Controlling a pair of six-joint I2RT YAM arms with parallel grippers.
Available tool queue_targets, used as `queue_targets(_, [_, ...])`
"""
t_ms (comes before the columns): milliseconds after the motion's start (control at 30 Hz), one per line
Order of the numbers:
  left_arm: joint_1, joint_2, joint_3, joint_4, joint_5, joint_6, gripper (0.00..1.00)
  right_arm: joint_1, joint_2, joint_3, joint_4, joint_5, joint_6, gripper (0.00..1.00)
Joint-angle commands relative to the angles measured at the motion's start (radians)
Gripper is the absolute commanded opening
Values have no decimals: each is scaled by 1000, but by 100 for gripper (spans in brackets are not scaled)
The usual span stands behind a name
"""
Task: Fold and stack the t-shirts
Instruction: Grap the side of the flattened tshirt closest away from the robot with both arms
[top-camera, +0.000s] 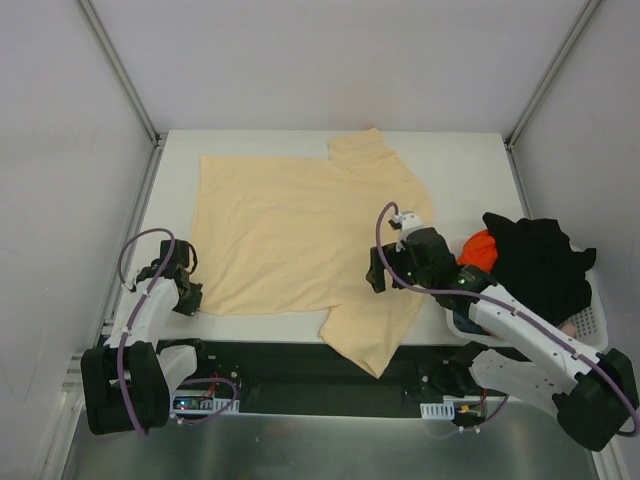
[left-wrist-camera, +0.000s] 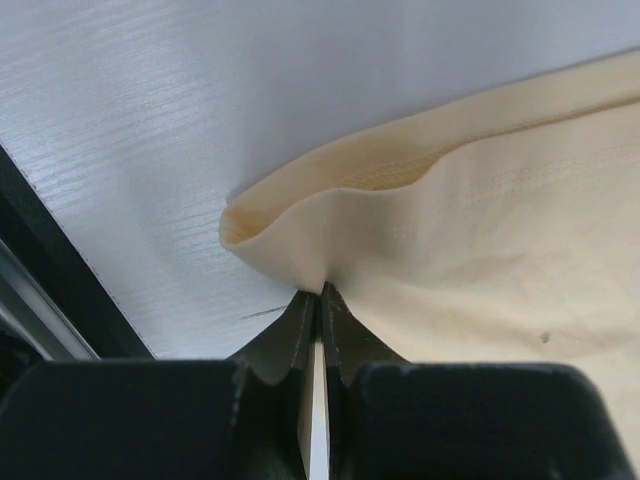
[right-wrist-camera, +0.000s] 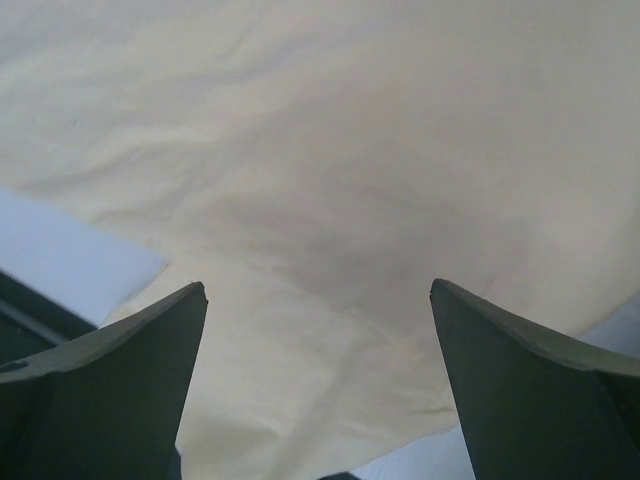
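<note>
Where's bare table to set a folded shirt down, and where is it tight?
Widest bare table: far right corner, between the yellow shirt's far sleeve and the basket. Thin strips along the shirt's left and far edges. Crowded near right: right hand over the near sleeve, beside the basket.

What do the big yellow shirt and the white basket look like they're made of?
Peach-yellow t-shirt: soft matte knit cloth, probably cotton; it wrinkles, folds over itself, and shows a stitched hem. Basket: seemingly rigid white plastic, judging by its smooth lattice wall; little of it shows.
</note>
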Motion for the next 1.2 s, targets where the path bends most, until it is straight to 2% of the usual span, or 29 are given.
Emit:
queue_targets(0, [11,-34,13,28,-3,51,0,195,34,81,-151,-13,-67,99])
queue_targets(100, [11,-58,-3,53,0,76,0,337,87,81,-201,-30,-68,94])
queue_targets(133, [11,-67,-7,60,0,82,0,365,109,74,-195,-114,-63,88])
queue_targets(200, [11,-73,-15,65,6,105,0,450,164,70,-204,-145,-40,84])
queue_targets(400, [11,-76,-26,77,31,108,0,650,270,75,-254,-61,101,72])
queue_targets(533, [11,-68,-21,82,31,111,0,713,378,77,-292,42,178,70])
queue_targets(767, [11,-51,-15,82,32,111,0,774,491,90,-287,71,238,62])
queue_targets(867, [11,-50,-16,83,26,105,0,779,518,84,-298,109,271,51])
queue_targets(900, [12,-50,-16,80,26,105,0,779,521,84,-309,124,282,40])
queue_targets(967, [11,-51,-15,82,28,105,0,778,523,90,-344,180,301,29])
queue_targets(1033, [12,-58,-10,82,29,107,0,774,512,98,-372,215,299,15])
queue_targets(1100, [11,-64,-4,82,28,113,0,768,505,119,-390,244,299,5])
queue_targets(1167, [11,-76,7,80,34,129,0,758,498,145,-418,284,308,1])
